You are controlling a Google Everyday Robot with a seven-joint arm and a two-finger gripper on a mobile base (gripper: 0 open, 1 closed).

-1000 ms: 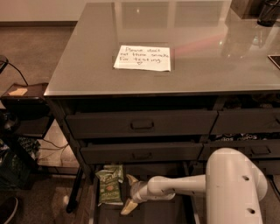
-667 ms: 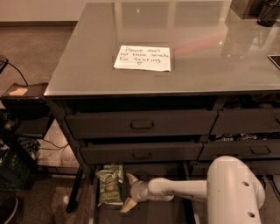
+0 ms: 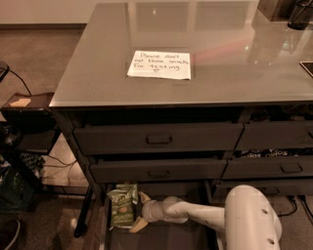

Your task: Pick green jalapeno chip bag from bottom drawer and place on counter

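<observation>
The green jalapeno chip bag [image 3: 121, 207] lies flat at the back left of the open bottom drawer [image 3: 166, 238], under the cabinet. My gripper [image 3: 140, 211] is low in the drawer, right beside the bag's right edge. Its two pale fingers [image 3: 138, 225] are spread apart, one near the bag's upper right corner and one near its lower right corner, and the bag lies still on the drawer floor. The white arm [image 3: 205, 215] reaches in from the lower right. The counter [image 3: 234, 68] above bears a white handwritten note [image 3: 159, 64].
Two closed dark drawer fronts with handles [image 3: 159, 139] hang above the open drawer. A right-hand drawer [image 3: 266, 153] is slightly open with dark packets inside. A dark side table [image 3: 27, 105] and cables stand at the left. Dark objects [image 3: 299, 14] sit on the counter's far right.
The gripper has crept slightly left and toward the back, closer against the bag's right edge. The arm's elbow has shifted left. The bag has not moved.
</observation>
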